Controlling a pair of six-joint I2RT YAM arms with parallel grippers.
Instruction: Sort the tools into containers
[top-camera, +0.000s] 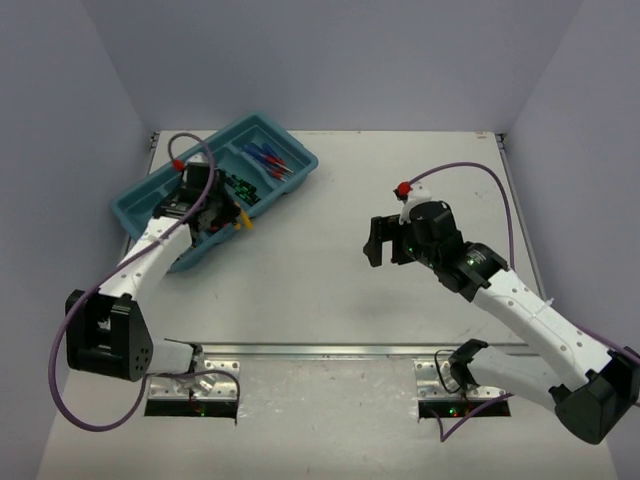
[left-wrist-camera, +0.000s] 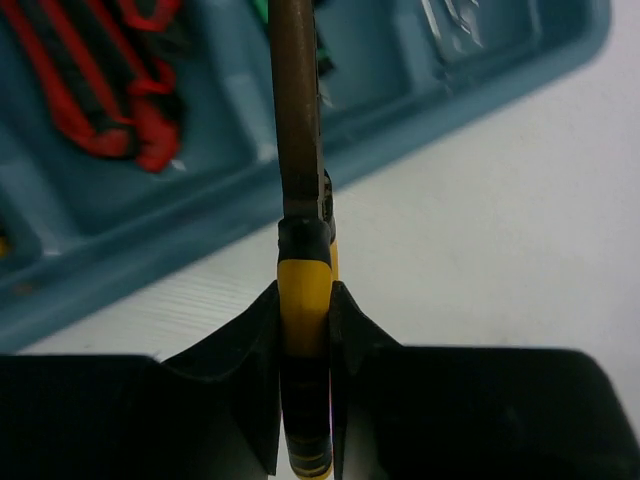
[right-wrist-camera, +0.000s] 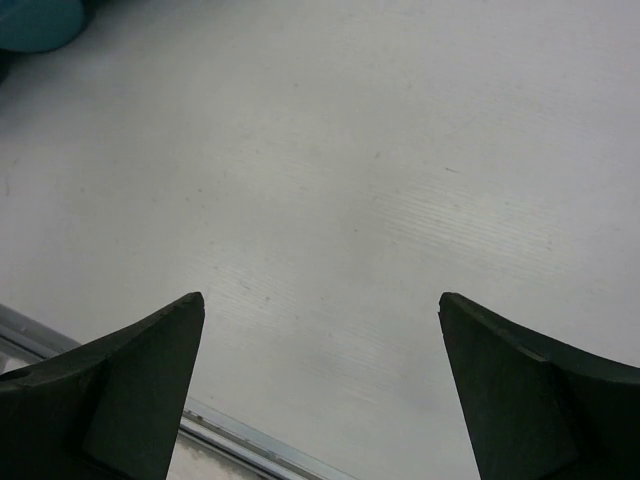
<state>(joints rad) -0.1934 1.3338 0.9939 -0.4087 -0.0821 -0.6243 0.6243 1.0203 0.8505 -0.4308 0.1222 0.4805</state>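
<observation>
The long teal tray (top-camera: 135, 192) lies slanted at the far left of the table. My left gripper (top-camera: 222, 216) hovers over the tray's near edge, shut on yellow-handled pliers (top-camera: 243, 224). In the left wrist view the fingers (left-wrist-camera: 250, 340) clamp the yellow handle, and the pliers (left-wrist-camera: 297, 130) point out over the tray wall (left-wrist-camera: 400, 120). Red-handled pliers (left-wrist-camera: 100, 90) lie in one compartment. Blue-handled screwdrivers (top-camera: 268, 160) and dark green ones (top-camera: 240, 188) lie in others. My right gripper (top-camera: 378, 242) is open over bare table, nothing between its fingers (right-wrist-camera: 150, 350).
A metal rail (top-camera: 330, 350) runs along the table's near edge by the arm bases. Grey walls close in the table on three sides. A corner of the teal tray (right-wrist-camera: 40, 20) shows at the top left of the right wrist view.
</observation>
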